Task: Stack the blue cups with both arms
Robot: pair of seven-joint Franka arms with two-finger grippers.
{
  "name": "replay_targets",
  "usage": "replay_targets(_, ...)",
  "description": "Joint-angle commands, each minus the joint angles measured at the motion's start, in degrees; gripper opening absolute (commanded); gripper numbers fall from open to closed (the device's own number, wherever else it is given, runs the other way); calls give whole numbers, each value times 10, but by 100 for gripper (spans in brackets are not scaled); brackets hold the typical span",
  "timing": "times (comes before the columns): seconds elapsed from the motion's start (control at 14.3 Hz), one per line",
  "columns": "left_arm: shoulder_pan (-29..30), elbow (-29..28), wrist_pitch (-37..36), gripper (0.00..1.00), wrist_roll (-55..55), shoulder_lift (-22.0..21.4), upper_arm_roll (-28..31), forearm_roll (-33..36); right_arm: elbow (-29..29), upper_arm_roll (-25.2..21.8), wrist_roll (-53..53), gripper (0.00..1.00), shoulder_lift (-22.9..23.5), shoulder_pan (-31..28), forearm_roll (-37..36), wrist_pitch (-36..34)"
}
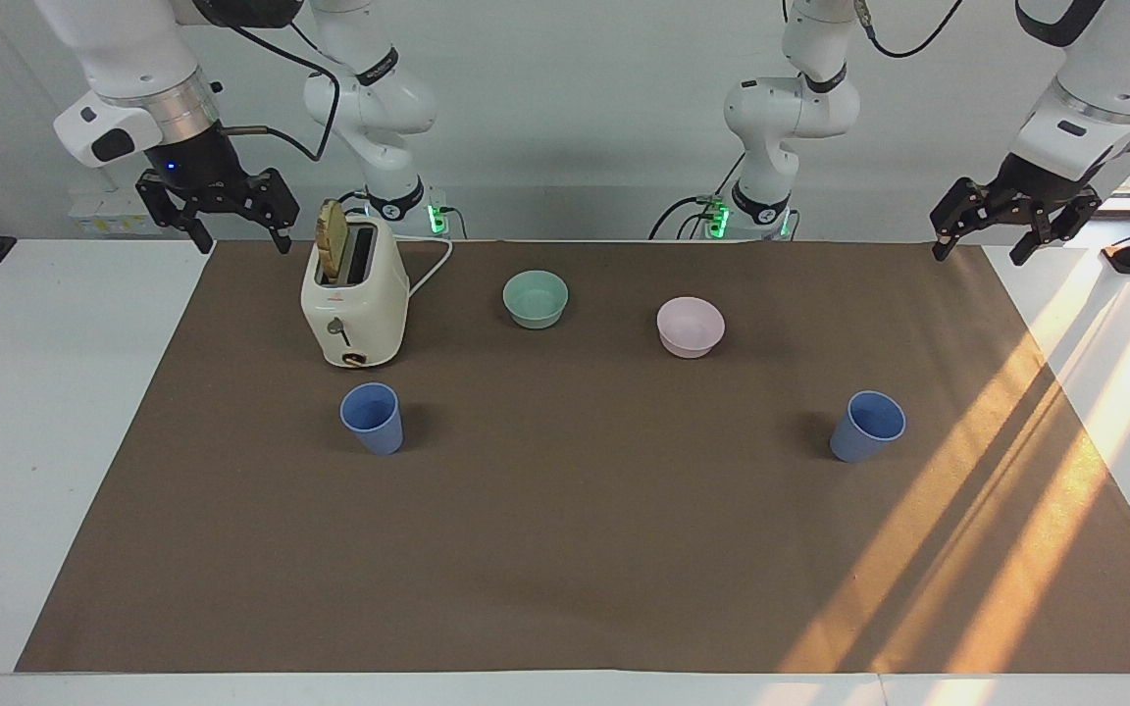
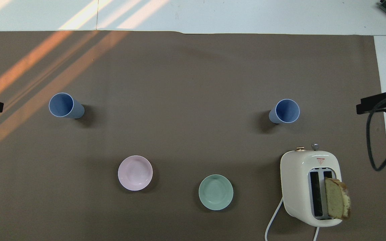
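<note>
Two blue cups stand upright and apart on the brown mat (image 1: 565, 549). One cup (image 1: 373, 417) is toward the right arm's end, just farther from the robots than the toaster; it also shows in the overhead view (image 2: 285, 111). The other cup (image 1: 866, 426) is toward the left arm's end, and shows in the overhead view too (image 2: 65, 105). My right gripper (image 1: 240, 241) hangs open and empty in the air beside the toaster, over the mat's side edge, about level with the cups. My left gripper (image 1: 978, 255) hangs open and empty over the mat's other side edge, about level with the cups.
A cream toaster (image 1: 354, 294) with a bread slice (image 1: 332, 238) in one slot stands toward the right arm's end. A mint-green bowl (image 1: 536, 298) and a pale pink bowl (image 1: 690, 327) sit between the arms' bases, nearer to the robots than the cups.
</note>
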Motion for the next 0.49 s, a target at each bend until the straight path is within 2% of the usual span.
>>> replay_targets(0.0, 8, -13, -2, 100, -1, -13, -4, -6, -6, 2, 11, 100, -4, -1, -12, 3)
replay_targets(0.21, 9, -17, -16, 100, -1, -15, -4, -6, -6, 2, 11, 100, -4, -1, -12, 3)
replay_targets(0.42, 10, -17, 11, 100, 1, -14, -4, -6, -6, 2, 11, 100, -4, -1, -12, 3)
